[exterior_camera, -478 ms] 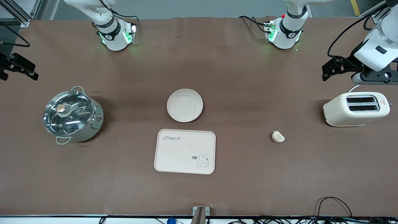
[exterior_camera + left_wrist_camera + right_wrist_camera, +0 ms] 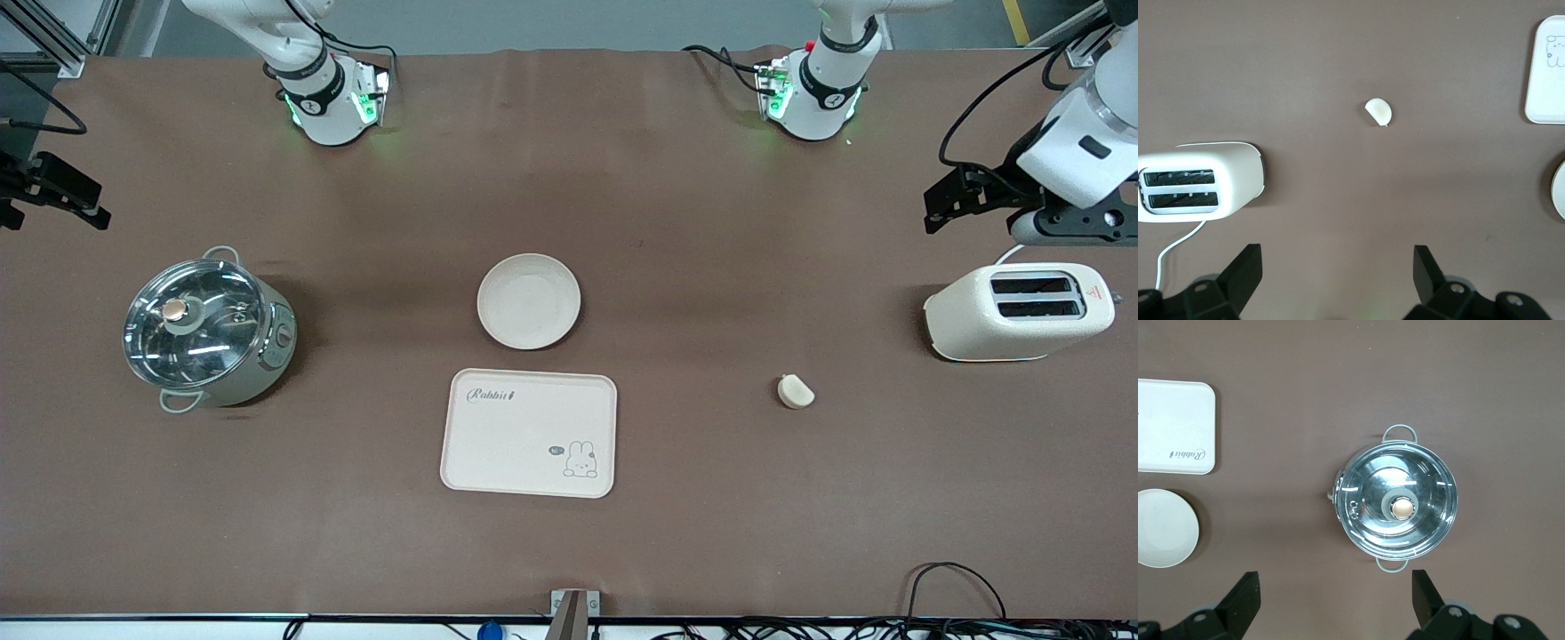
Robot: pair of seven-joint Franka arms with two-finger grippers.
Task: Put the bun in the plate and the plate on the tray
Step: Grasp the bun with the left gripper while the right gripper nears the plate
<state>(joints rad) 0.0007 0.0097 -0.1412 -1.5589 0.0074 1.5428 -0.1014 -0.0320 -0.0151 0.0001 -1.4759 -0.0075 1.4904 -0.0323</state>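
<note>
Our left pincer (image 2: 1336, 263) hangs over bare table (image 2: 693, 267) at the left arm's end, fingers spread wide and holding nothing. Our right pincer (image 2: 1335, 583) hangs over the right arm's end, equally wide and empty.

Reading clock directions from the front view, the bun (image 2: 795, 391) lies on the table at about 8 o'clock from the toaster (image 2: 1018, 313). It is well apart from the tray (image 2: 528, 433), at the tray's 3 o'clock. Its long axis runs roughly from 10 to 4 o'clock. The plate (image 2: 529, 300) sits bare at the tray's 12 o'clock, close but not touching. The tray's long axis runs 9 to 3 o'clock.

We read "Rabbit" in script at the tray's 10 o'clock corner, with a small rabbit drawing at its 4 o'clock corner. The toaster carries a red triangle mark beside its two slots.

We count one bun, one plate, one tray, one toaster and one glass-lidded pot (image 2: 206, 331), the pot at the plate's 9 o'clock.
</note>
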